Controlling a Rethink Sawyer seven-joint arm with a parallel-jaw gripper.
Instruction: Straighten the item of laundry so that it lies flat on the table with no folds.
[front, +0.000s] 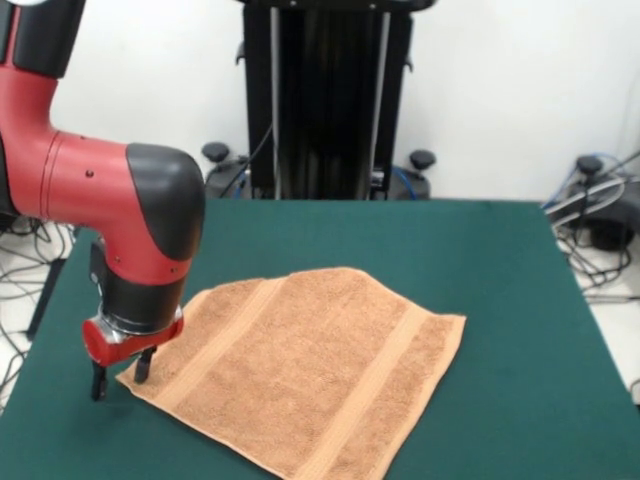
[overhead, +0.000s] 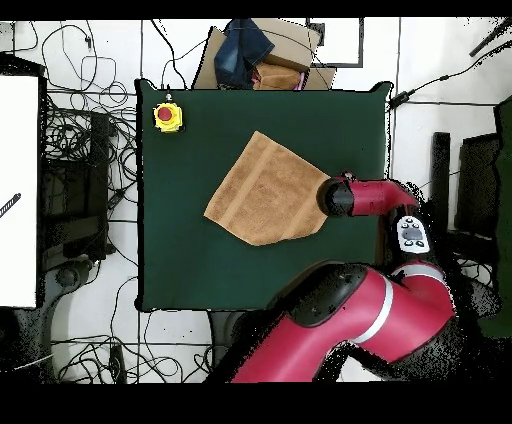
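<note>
On the green table, towards six o'clock in the front view: one orange-tan towel, mostly spread, far corner seemingly turned under. Gripper at its nine-o'clock corner, jaws parted, apparently grasping nothing. Remaining: unfold, square up.

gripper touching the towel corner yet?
Cannot tell. In the front view, the gripper straddles the towel corner; contact isn't plain. Overhead, the arm hides it.
</note>
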